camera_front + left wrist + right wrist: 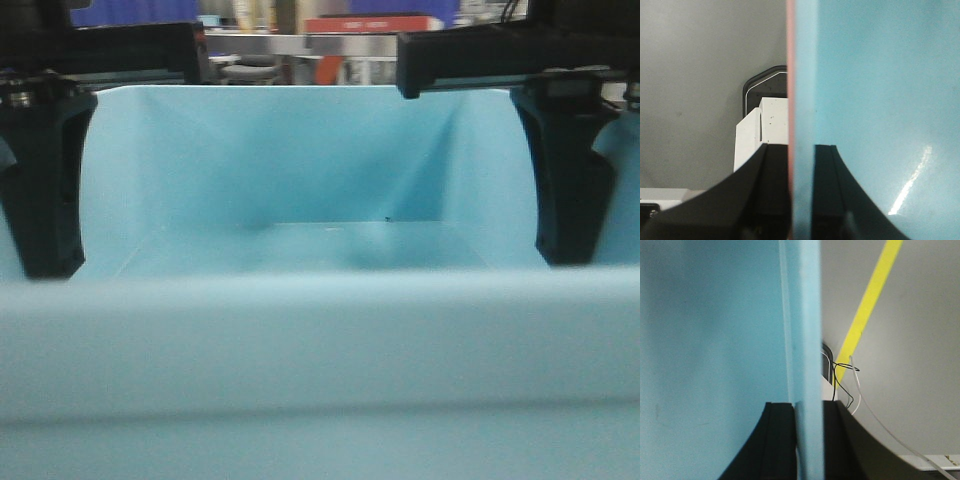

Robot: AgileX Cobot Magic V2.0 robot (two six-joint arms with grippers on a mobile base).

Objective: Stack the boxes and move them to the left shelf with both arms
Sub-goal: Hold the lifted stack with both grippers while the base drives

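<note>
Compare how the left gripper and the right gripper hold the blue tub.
The left gripper clamps the blue box wall with the pink box edge showing outside it; at the right gripper only blue shows. Left takes the left wall, right the opposite. Both sets of jaws straddle a wall, shut.

floor (pixel 690 75): plain matte grey, seen in both wrist views | left view: white block (pixel 762 132) with a dark rounded piece (pixel 765 75) beyond it, contact with floor unclear | right view: yellow stripe (pixel 867 305) runs diagonally across it; thin black and white wires (pixel 855 380) near stripe's near end | rest hidden behind blue tub (pixel 880 100) wall
</note>
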